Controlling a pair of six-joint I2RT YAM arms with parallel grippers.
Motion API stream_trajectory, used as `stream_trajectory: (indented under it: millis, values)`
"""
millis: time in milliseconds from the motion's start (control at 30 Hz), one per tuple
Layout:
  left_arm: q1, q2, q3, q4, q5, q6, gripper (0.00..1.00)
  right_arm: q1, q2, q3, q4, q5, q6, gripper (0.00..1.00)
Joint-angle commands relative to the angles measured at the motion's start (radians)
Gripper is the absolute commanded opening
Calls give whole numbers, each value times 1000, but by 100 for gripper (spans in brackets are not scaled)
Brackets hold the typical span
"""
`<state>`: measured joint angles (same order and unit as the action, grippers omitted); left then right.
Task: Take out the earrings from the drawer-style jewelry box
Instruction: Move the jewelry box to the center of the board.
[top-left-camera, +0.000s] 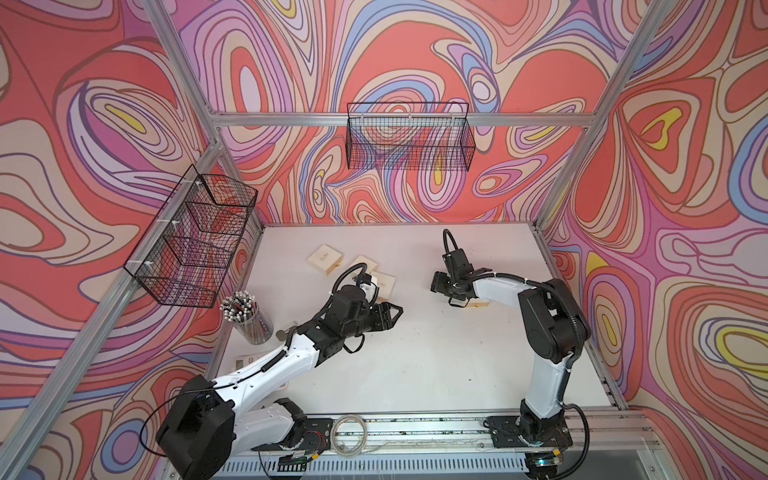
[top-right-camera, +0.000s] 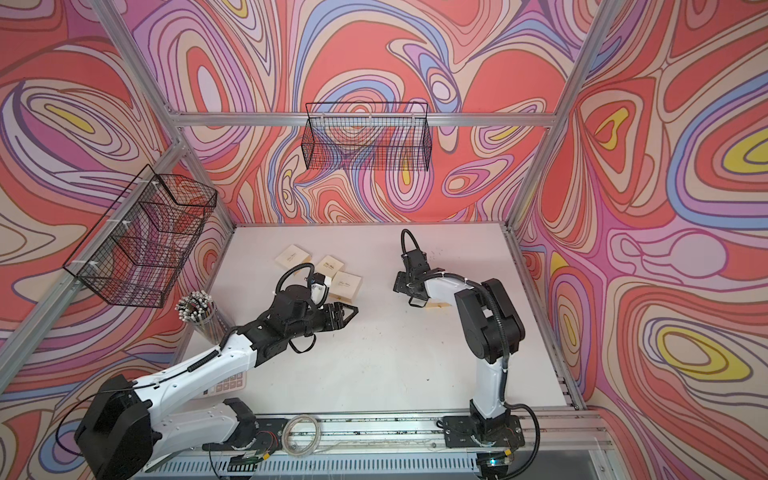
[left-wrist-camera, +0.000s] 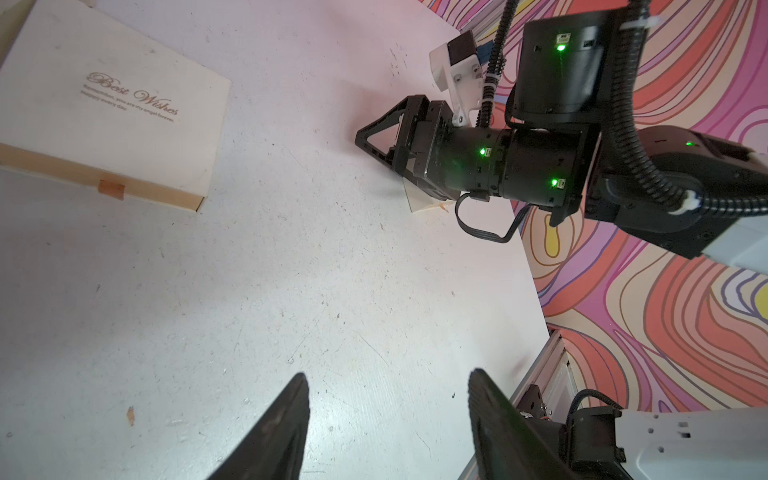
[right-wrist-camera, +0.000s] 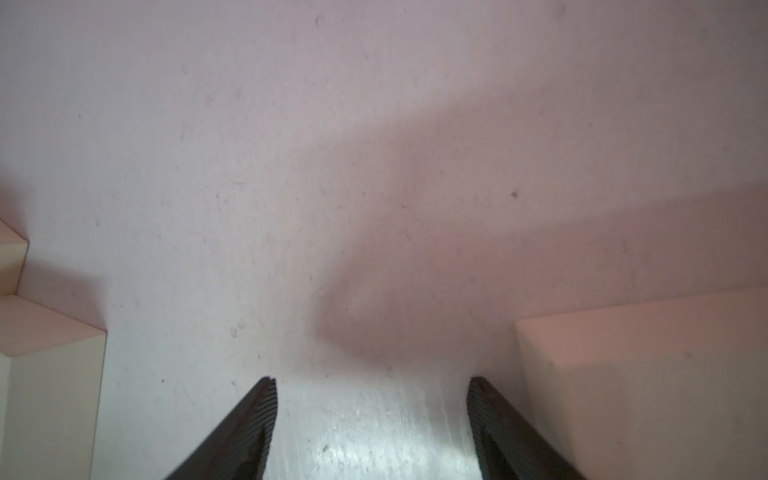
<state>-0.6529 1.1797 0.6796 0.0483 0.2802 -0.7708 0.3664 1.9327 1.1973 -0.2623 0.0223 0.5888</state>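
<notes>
In both top views, three cream boxes (top-left-camera: 325, 258) (top-right-camera: 292, 257) lie flat in a cluster at the far left of the table (top-left-camera: 415, 365). The left gripper (top-left-camera: 395, 316) hovers near them, and the right gripper (top-left-camera: 449, 292) hangs low, well apart from it. The earrings are too small to make out, so I cannot tell where they lie or which way they point.

In the left wrist view, the left gripper (left-wrist-camera: 388, 419) stands open over bare table, holding nothing. A lettered box (left-wrist-camera: 112, 104) lies flat, with the tan pull tab (left-wrist-camera: 111, 189) on the side face turned toward this gripper. A fourth box (left-wrist-camera: 424, 203) shows under the right gripper (left-wrist-camera: 376, 139).

In the right wrist view, the right gripper (right-wrist-camera: 372, 415) is wide open, with nothing between its fingers. A cream box (right-wrist-camera: 644, 374) sits just beside one finger.
</notes>
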Motion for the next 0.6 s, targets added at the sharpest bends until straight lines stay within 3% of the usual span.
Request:
stream_trajectory:
  millis: [0,200,367,567]
  values:
    - [3,4,4,8,-1,4,61,-3,-52,15,-12,-42,-11,75]
    - [3,11,4,6,1,8,62,-3,-317,-118,-12,-30,31,78]
    - [3,15,-10,22,10,7,63,-4,-527,-292,-47,59,125,97]
    - [2,32,-12,40,32,6,68,-21,-635,-419,-57,134,221,98]
